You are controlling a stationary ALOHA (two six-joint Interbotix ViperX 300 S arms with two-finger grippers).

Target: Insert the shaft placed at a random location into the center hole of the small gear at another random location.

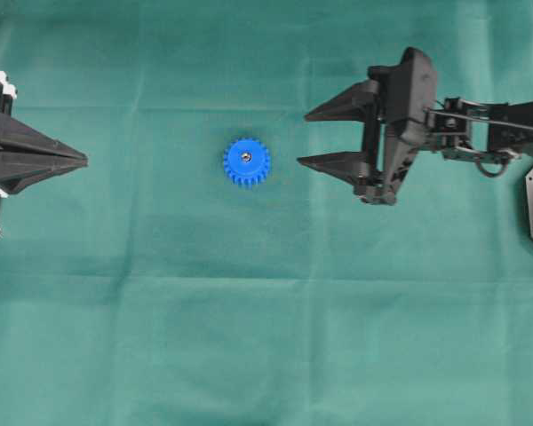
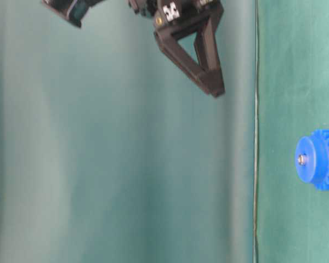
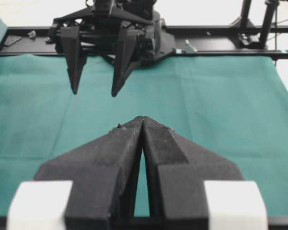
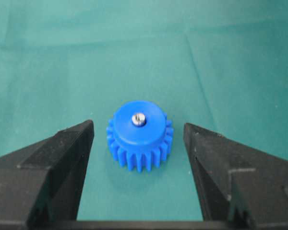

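**A:** What lies on the counter?

**B:** A green cloth covers it. Near the middle of the overhead view sits the small gear, a bright blue toothed wheel lying flat with its round hub facing up. The shaft, a tiny silvery pin, stands in the center hole, and only its shiny tip shows above the hub.

**A:** Can that be seen from closer?

**B:** Yes. In the right wrist view the small gear sits on the cloth between the two black fingers, touching neither, and the shaft shows as a small metal dot in the middle of the hub. The table-level view (which appears turned on its side) shows the small gear at the right edge, with the shaft poking slightly out of the face.

**A:** Where is the right claw?

**B:** To the right of the gear in the overhead view, well apart from it, fingers pointing towards it. Its fingers stand wide apart and grip nothing. In the table-level view it hangs off the cloth, at the top of the picture.

**A:** And the left claw?

**B:** At the left edge of the overhead view, pointing towards the gear from far off. Its fingers are pressed together to a point, with nothing between them; the left wrist view shows the left claw this way, with the right claw facing it across the cloth.
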